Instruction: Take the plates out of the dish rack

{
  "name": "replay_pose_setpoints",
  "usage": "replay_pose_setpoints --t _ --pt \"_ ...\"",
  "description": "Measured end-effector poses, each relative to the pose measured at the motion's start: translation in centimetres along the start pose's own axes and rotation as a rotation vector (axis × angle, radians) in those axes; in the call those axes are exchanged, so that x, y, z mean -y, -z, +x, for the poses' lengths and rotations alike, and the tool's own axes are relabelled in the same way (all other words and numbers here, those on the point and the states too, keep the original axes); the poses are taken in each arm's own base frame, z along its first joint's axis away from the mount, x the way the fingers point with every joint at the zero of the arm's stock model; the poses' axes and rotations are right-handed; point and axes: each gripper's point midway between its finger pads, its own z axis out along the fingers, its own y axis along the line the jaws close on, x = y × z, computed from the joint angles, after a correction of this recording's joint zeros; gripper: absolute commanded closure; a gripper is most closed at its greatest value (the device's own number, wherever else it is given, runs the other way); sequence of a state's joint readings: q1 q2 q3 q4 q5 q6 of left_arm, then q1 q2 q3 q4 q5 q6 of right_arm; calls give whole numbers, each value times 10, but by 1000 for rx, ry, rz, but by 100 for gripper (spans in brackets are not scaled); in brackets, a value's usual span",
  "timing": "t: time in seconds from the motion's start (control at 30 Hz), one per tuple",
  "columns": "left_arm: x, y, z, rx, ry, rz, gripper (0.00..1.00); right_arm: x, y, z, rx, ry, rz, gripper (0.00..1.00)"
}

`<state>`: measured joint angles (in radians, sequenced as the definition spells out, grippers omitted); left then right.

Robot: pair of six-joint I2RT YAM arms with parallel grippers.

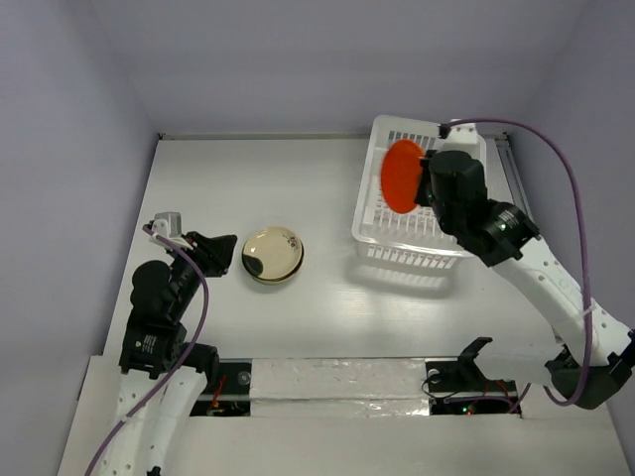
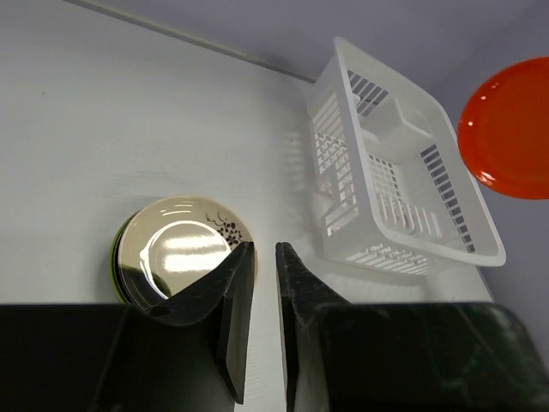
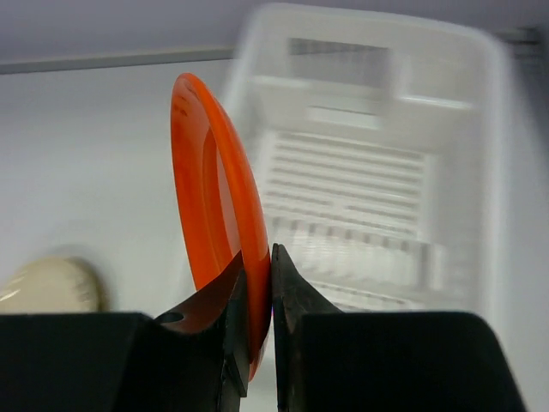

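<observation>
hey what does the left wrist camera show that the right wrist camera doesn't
Only the left wrist view shows the plate stack clearly, with its patterned top plate and a green edge beneath, plus the left gripper, its jaws nearly closed on nothing. Only the right wrist view shows the right gripper clamped on the rim of the orange-red plate, held on edge. Both show that plate raised above the white dish rack, which holds no plates, and the stack, though it is only a blur on the right.

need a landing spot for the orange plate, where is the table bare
Bare tabletop lies between the plate stack and the dish rack, and across the far strip behind the stack up to the back wall. It is tight beside the stack's left, where the left hand sits. The right hand holds the orange-red plate over the rack.
</observation>
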<state>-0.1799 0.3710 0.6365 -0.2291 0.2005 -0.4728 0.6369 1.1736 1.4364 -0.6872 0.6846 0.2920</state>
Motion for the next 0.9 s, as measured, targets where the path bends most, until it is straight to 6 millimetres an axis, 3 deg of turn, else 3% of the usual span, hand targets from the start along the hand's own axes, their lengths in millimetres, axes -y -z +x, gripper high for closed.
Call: replay_pose_setpoints --t 0.1,0.23,0.3,0.43,0.53,0.63,0.9 --pt "-2 0 -1 6 1 -11 87 -76 6 4 -1 -61 -253 100" --pt "-6 -1 -3 15 2 -27 86 -178 -1 33 -76 -113 -522 100" --pt "-7 -1 -4 20 2 -35 86 -228 -8 67 -156 -108 -620 100" --pt "-10 -1 -6 27 3 -48 86 -290 -20 135 -312 -70 -712 100" --pt "-11 -1 -7 31 4 -55 86 -317 -24 175 -403 -64 -755 100" --pt "-13 -1 -7 34 5 -61 86 -325 -28 198 -466 -75 -764 100" --pt "-16 -2 -7 33 6 -71 86 -339 -30 212 -495 -171 -792 100"
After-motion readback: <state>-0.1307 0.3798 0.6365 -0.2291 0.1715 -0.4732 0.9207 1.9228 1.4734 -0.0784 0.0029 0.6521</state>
